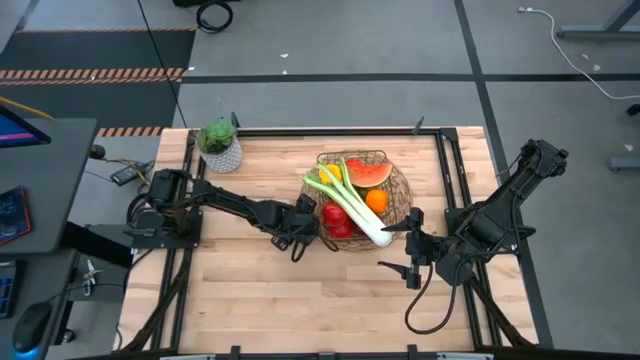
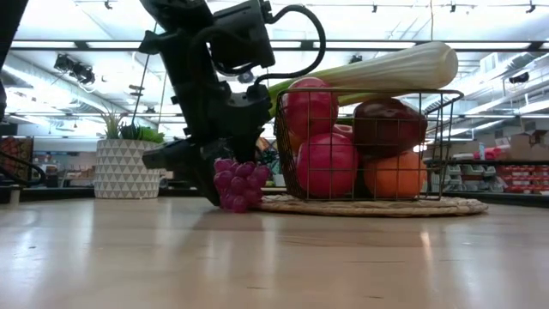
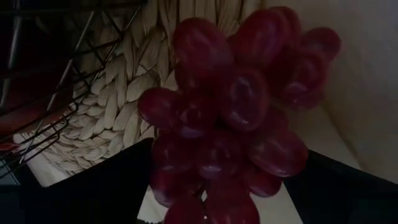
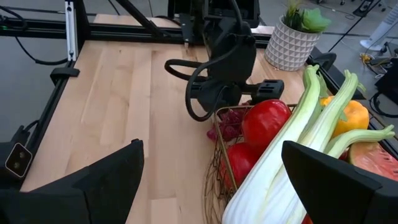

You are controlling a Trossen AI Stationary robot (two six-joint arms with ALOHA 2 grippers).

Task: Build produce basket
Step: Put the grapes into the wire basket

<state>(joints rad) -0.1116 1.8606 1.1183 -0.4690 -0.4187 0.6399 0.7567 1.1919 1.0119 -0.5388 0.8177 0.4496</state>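
Counted in the basket (image 1: 400, 200): one leek (image 1: 345, 200) lying diagonally, white end over the rim, two red apples (image 2: 326, 163), one dark red fruit, one yellow pepper, one orange (image 1: 376, 200), one watermelon slice (image 1: 367, 172). Beside the basket on the tabletop (image 1: 250, 290), one grape bunch (image 2: 238, 184) between the left tool (image 1: 300, 235) fingers, grip unclear. Right tool (image 1: 412, 245) near the basket, wide open, empty.

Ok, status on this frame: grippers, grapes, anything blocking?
Left gripper over the grapes, which sit on the table against the basket. Right gripper open, waiting beside the basket. Leek lies across the rim.

No legible text anywhere
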